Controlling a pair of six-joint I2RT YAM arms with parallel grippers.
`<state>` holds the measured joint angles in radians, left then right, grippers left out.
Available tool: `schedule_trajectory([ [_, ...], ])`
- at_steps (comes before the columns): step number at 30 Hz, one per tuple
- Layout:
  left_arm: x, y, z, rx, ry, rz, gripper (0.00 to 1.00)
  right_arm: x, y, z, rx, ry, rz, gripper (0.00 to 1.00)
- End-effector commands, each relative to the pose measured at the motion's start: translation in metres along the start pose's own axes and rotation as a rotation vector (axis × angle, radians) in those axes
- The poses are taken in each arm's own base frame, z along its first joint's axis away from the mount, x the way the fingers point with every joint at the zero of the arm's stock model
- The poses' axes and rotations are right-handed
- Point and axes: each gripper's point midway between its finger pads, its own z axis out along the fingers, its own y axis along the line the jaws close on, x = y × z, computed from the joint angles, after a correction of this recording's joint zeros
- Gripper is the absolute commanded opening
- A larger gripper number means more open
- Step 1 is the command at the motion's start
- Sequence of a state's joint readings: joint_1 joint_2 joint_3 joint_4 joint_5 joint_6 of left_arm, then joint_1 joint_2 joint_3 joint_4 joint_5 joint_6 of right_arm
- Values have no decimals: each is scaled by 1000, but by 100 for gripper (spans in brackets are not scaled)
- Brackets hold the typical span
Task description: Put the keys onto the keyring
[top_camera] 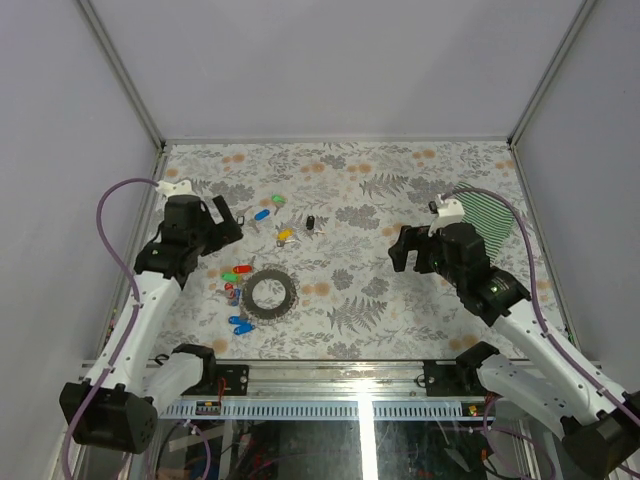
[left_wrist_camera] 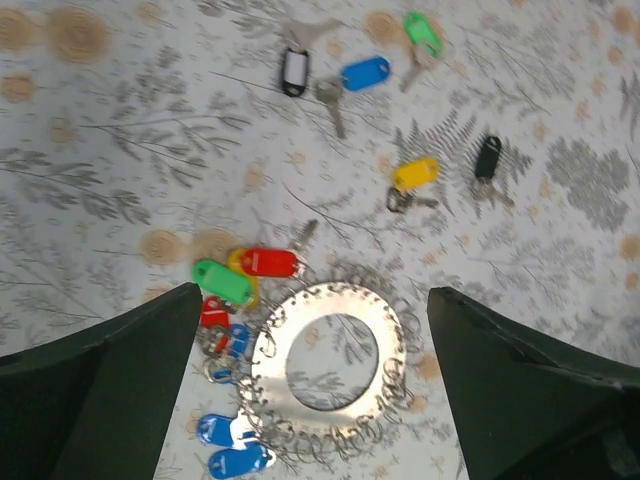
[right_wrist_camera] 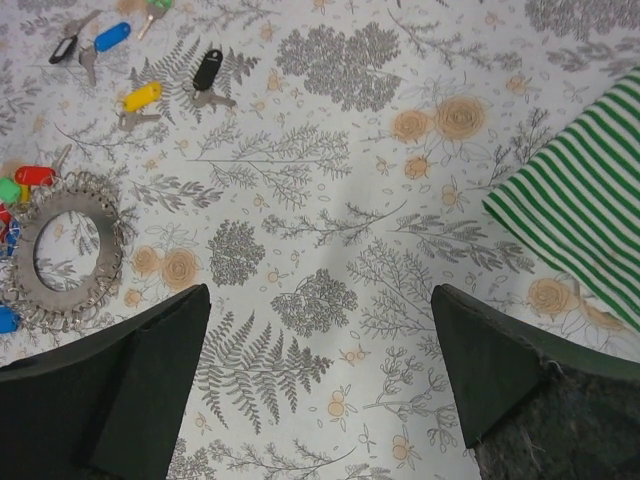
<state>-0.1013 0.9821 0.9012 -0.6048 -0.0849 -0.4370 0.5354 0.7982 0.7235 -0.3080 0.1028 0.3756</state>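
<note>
The keyring lies flat on the floral table; it shows in the left wrist view and the right wrist view. Red, green and blue keys cluster at its left rim. Loose keys lie farther back: yellow, black, blue, green and a black-framed one. My left gripper is open and empty, above the table behind the ring. My right gripper is open and empty, over bare table to the right.
A green striped cloth lies at the back right, also in the right wrist view. Grey walls with metal posts close the table on three sides. The metal rail with the arm bases runs along the near edge.
</note>
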Motion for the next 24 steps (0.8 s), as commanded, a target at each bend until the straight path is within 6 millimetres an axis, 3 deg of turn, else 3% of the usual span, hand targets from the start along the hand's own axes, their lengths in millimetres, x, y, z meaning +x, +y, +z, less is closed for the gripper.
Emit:
schedule_trajectory([
  [1, 19, -38, -2, 102, 34, 7, 100, -8, 9, 4, -18, 20, 50, 99],
  [6, 69, -61, 4, 96, 119, 53, 100, 11, 17, 13, -69, 102, 31, 99],
  [11, 110, -62, 13, 79, 208, 67, 100, 20, 25, 13, -122, 133, 34, 99],
  [24, 178, -71, 31, 72, 406, 160, 100, 35, 21, 12, -130, 150, 31, 99],
])
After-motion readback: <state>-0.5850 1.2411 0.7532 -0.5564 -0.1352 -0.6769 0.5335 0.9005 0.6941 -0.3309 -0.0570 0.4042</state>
